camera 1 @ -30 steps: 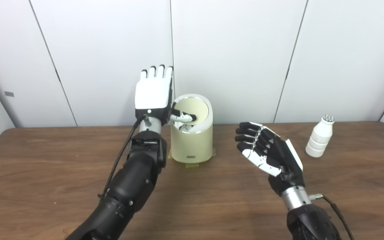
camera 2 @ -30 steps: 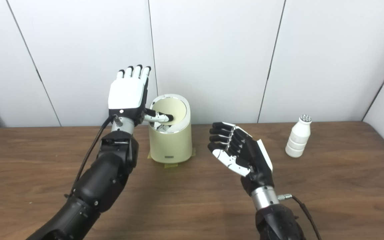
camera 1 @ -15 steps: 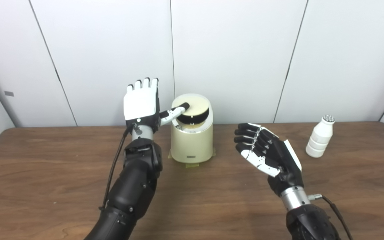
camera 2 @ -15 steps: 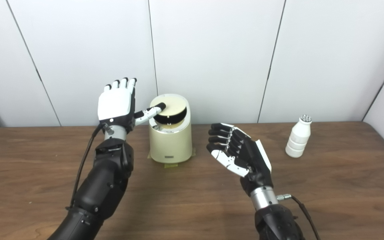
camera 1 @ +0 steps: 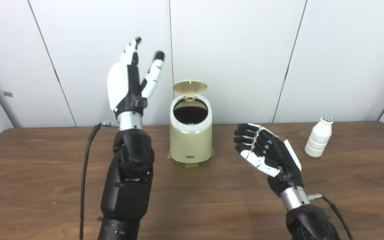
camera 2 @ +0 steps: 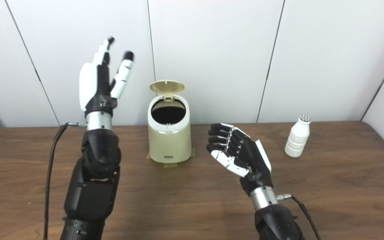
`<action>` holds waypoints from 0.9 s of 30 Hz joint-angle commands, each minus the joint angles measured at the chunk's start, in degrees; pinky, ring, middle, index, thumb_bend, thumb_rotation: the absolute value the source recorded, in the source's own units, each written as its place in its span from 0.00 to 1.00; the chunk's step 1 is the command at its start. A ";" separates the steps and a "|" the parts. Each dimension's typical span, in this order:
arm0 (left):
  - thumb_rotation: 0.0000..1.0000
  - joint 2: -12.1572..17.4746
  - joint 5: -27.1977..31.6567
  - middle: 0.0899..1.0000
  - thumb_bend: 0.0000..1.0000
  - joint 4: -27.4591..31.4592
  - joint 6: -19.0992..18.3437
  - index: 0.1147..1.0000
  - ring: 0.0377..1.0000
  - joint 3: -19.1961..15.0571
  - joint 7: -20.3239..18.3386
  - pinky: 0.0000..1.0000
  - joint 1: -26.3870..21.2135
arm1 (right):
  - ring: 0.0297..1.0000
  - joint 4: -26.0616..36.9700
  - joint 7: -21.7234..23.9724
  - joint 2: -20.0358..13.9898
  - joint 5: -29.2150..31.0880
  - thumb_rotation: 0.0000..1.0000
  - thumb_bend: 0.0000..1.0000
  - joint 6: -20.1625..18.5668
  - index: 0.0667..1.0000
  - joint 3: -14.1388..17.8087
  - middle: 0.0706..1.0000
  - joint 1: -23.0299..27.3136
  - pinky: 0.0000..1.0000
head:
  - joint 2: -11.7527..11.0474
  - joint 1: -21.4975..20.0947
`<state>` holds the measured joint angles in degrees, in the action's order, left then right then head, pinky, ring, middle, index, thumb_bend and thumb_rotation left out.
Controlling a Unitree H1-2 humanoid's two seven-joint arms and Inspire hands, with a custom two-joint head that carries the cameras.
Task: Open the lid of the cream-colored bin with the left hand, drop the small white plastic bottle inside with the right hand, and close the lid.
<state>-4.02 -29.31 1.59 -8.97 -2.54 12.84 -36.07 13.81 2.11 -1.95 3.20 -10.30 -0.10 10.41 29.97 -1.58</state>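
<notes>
A dark wood-grain counter fills the lower half of the view, its far edge meeting a wall of white panels split by thin dark seams (a small grey tag sits far left)

A wooden table of dark brown grain fills the lower half, its far edge running straight along the wall and its far corners rounded. Behind it stand white wall panels — plain, flat, divided by thin dark seams. A small grey tag sits on the left panel. The light is even — soft shadows only.
</notes>
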 commanded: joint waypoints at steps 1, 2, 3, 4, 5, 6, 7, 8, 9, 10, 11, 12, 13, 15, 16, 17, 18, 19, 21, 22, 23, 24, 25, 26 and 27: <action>1.00 0.09 4.69 0.89 0.38 4.49 3.64 0.89 0.89 -0.21 -0.42 0.81 -0.33 | 0.66 1.05 0.11 0.21 0.62 0.19 0.28 2.12 0.64 0.35 0.66 2.23 0.60 | 0.00 -0.09; 1.00 0.74 7.63 0.88 0.37 7.15 2.59 0.87 0.87 -0.35 -2.67 0.80 1.38 | 0.66 0.99 0.04 0.27 0.56 0.19 0.28 2.27 0.64 0.37 0.66 2.28 0.60 | -0.03 -0.05; 1.00 1.83 10.41 0.83 0.33 9.24 1.64 0.81 0.83 -0.53 -4.91 0.75 3.16 | 0.66 1.02 0.00 0.35 0.56 0.18 0.28 2.34 0.64 0.38 0.66 2.29 0.60 | -0.22 -0.04; 0.94 2.64 12.38 0.78 0.31 10.66 0.93 0.76 0.78 -0.65 -6.49 0.71 4.37 | 0.66 1.03 -0.03 0.42 0.53 0.18 0.28 2.40 0.64 0.38 0.66 2.31 0.60 | -0.28 -0.08; 0.92 3.91 15.00 0.76 0.30 12.11 0.38 0.74 0.77 -1.13 -8.42 0.69 6.20 | 0.66 1.08 -0.01 0.40 0.54 0.18 0.28 2.46 0.64 0.40 0.66 2.29 0.60 | -0.28 -0.08; 0.87 4.72 17.11 0.75 0.30 13.03 -0.05 0.72 0.76 -1.63 -9.60 0.68 7.54 | 0.66 1.10 0.03 0.36 0.59 0.18 0.28 2.48 0.65 0.44 0.66 2.29 0.61 | -0.17 -0.05; 0.81 5.20 18.52 0.74 0.30 13.65 -0.42 0.70 0.75 -1.93 -10.32 0.67 8.35 | 0.66 1.11 0.07 0.30 0.64 0.18 0.29 2.50 0.65 0.49 0.66 2.28 0.61 | -0.23 0.00; 0.80 5.78 21.20 0.73 0.30 14.40 -0.41 0.70 0.75 -2.56 -11.29 0.67 9.86 | 0.66 1.09 0.08 0.27 0.76 0.19 0.29 2.55 0.65 0.61 0.66 2.30 0.61 | -0.18 0.04; 0.76 6.08 23.58 0.74 0.28 14.97 0.01 0.71 0.76 -3.16 -11.90 0.68 11.31 | 0.66 1.07 0.00 0.26 0.77 0.19 0.29 2.53 0.65 0.74 0.66 2.34 0.61 | -0.12 0.11; 0.74 6.31 25.23 0.75 0.28 15.33 0.35 0.71 0.76 -3.52 -12.28 0.69 12.28 | 0.66 1.06 -0.05 0.26 0.77 0.19 0.29 2.51 0.64 0.84 0.66 2.38 0.61 | -0.13 0.13; 0.74 6.27 26.65 0.75 0.27 15.98 0.29 0.71 0.76 -3.82 -12.41 0.69 13.24 | 0.66 1.01 -0.03 0.25 0.85 0.19 0.29 2.60 0.64 0.95 0.65 2.41 0.61 | -0.19 0.15; 0.73 6.03 28.16 0.75 0.27 16.80 0.02 0.72 0.76 -4.08 -12.43 0.70 14.14 | 0.66 0.98 0.00 0.24 1.00 0.19 0.29 2.70 0.64 1.07 0.65 2.46 0.61 | -0.24 0.01; 0.74 5.95 30.09 0.76 0.27 17.51 0.33 0.73 0.77 -4.29 -12.73 0.71 15.26 | 0.66 0.99 -0.04 0.25 0.96 0.19 0.29 2.90 0.64 1.14 0.65 2.46 0.60 | -0.24 0.01; 0.80 5.93 33.17 0.79 0.29 18.58 2.07 0.77 0.79 -4.39 -13.32 0.74 17.80 | 0.65 1.01 0.19 0.14 1.59 0.19 0.29 3.26 0.64 1.44 0.65 2.60 0.59 | -0.07 0.14; 0.84 5.97 34.45 0.80 0.30 18.65 3.36 0.79 0.80 -4.36 -13.69 0.75 18.97 | 0.65 0.95 0.34 -0.04 1.84 0.19 0.29 3.65 0.64 1.55 0.65 2.76 0.59 | -0.12 0.23; 0.86 5.92 35.34 0.81 0.32 18.65 4.58 0.80 0.81 -4.34 -13.95 0.76 20.10 | 0.65 0.91 0.45 -0.27 2.16 0.19 0.29 3.92 0.63 1.76 0.65 2.97 0.58 | -0.14 0.24; 0.88 5.78 35.96 0.82 0.34 18.63 5.51 0.80 0.82 -4.37 -14.05 0.76 21.06 | 0.65 0.88 0.39 -0.52 2.14 0.19 0.29 4.21 0.63 1.97 0.64 3.18 0.58 | -0.14 0.24; 0.89 5.65 36.25 0.83 0.36 18.66 6.10 0.81 0.83 -4.38 -13.98 0.77 21.89 | 0.64 0.95 0.13 -0.62 2.35 0.22 0.30 4.45 0.63 2.40 0.64 3.48 0.58 | -0.14 0.24; 0.90 5.74 36.60 0.83 0.36 18.13 7.30 0.81 0.83 -4.39 -13.99 0.79 22.95 | 0.64 0.23 -0.21 -1.14 2.73 0.24 0.33 6.26 0.63 3.48 0.64 4.46 0.57 | -0.33 -0.09; 0.90 5.85 36.71 0.84 0.36 17.82 7.78 0.81 0.84 -4.39 -14.01 0.79 23.25 | 0.64 -0.34 -0.22 -1.49 2.97 0.24 0.34 7.23 0.64 4.07 0.64 4.99 0.58 | -0.34 -0.16; 0.91 5.98 36.75 0.83 0.37 17.59 8.08 0.81 0.84 -4.39 -13.98 0.80 23.53 | 0.65 -1.21 -0.06 -2.05 3.16 0.25 0.34 8.67 0.64 4.69 0.65 5.66 0.59 | -0.41 -0.33; 0.91 6.11 36.76 0.83 0.37 17.43 8.31 0.81 0.84 -4.38 -13.91 0.80 23.78 | 0.65 -1.96 0.21 -2.61 3.50 0.25 0.35 9.95 0.64 5.28 0.65 6.37 0.60 | -0.42 -0.42; 0.91 6.22 36.63 0.83 0.37 17.31 8.48 0.81 0.84 -4.36 -13.81 0.81 24.01 | 0.66 -2.44 0.33 -3.19 3.47 0.26 0.36 11.15 0.64 5.71 0.65 7.14 0.61 | -0.46 -0.51; 0.91 6.35 36.32 0.83 0.38 17.12 8.81 0.81 0.84 -4.29 -13.74 0.81 24.20 | 0.66 -2.31 -0.10 -3.63 2.74 0.26 0.36 11.87 0.64 6.01 0.65 8.08 0.61 | -0.48 -0.56; 0.91 6.48 35.98 0.83 0.38 16.92 9.19 0.80 0.84 -4.16 -13.69 0.80 24.31 | 0.65 -1.53 -0.89 -3.89 1.56 0.26 0.36 11.72 0.64 6.19 0.65 9.04 0.60 | -0.46 -0.72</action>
<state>2.15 7.00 17.98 -2.41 -6.94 -0.67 -10.19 9.95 1.88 -5.31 5.35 -1.89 5.63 15.60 29.44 -2.28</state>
